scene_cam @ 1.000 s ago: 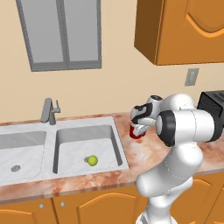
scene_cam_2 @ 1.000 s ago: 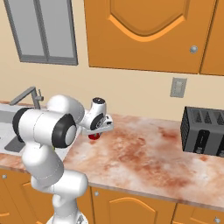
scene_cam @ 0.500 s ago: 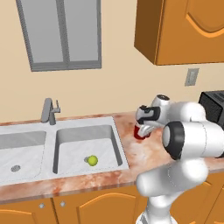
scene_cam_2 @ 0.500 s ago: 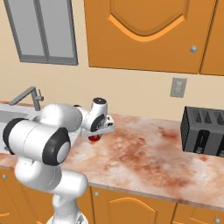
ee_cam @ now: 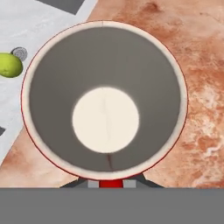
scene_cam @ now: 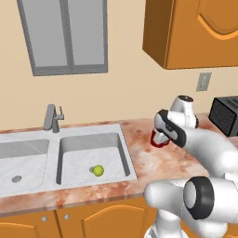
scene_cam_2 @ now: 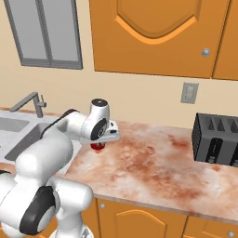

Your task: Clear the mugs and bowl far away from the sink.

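The left base view looks forward and down from behind the arm, over the sink (scene_cam: 65, 158) and bench (scene_cam: 139, 139). The right base view faces the same bench (scene_cam_2: 153, 167) from the other side, sharing the red mug (scene_cam_2: 97, 147). The hand view stares straight into that mug (ee_cam: 105, 103) at close range, probably from above.

Beige wall (scene_cam: 125, 93), grey window (scene_cam: 65, 37) (two panes), orange cabinets (scene_cam_2: 158, 37), marble counter (scene_cam_2: 153, 172).

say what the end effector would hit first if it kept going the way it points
Likely the marble countertop, just right of the sink; the end effector points down, gripping the red mug. Height is unclear.
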Controlling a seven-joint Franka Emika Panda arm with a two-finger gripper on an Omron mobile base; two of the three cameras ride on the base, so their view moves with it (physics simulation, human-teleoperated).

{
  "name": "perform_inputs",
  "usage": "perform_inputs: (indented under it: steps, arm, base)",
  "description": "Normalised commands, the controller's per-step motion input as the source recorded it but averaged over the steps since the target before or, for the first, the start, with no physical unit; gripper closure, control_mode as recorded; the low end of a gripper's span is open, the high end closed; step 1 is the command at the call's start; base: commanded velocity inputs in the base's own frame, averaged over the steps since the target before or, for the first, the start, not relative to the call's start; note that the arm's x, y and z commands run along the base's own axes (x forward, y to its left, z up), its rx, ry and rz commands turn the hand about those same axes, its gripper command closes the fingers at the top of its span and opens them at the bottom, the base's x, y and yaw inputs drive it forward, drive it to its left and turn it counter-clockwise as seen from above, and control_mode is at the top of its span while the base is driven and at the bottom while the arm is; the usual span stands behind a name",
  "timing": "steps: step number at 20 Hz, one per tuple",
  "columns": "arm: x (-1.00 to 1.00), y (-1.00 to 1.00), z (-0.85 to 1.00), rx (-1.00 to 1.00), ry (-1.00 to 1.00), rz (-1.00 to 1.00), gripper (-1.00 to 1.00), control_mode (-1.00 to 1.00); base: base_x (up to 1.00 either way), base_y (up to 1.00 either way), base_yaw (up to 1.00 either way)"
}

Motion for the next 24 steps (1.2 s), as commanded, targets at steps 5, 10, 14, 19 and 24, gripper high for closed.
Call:
perform_inputs:
  steps: [5, 10, 14, 19, 24]
  arm:
    - [-0.57, 0.01, 0.5, 0.0, 0.01, -0.22, 1.0, -1.0]
    - [-0.48, 0.0, 0.51, 0.0, 0.03, -0.25, 1.0, -1.0]
    - [-0.47, 0.0, 0.43, -0.01, 0.02, -0.17, 1.0, -1.0]
    - [-0.25, 0.03, 0.35, -0.01, 0.0, -0.06, 1.0, -1.0]
    - [-0.22, 0.09, 0.31, 0.0, 0.0, 0.0, 1.0, -1.0]
  base:
    - [0.0, 0.0, 0.0]
    - [0.0, 0.0, 0.0]
    - [0.0, 0.0, 0.0]
    - [0.0, 0.0, 0.0]
    - [0.0, 0.0, 0.0]
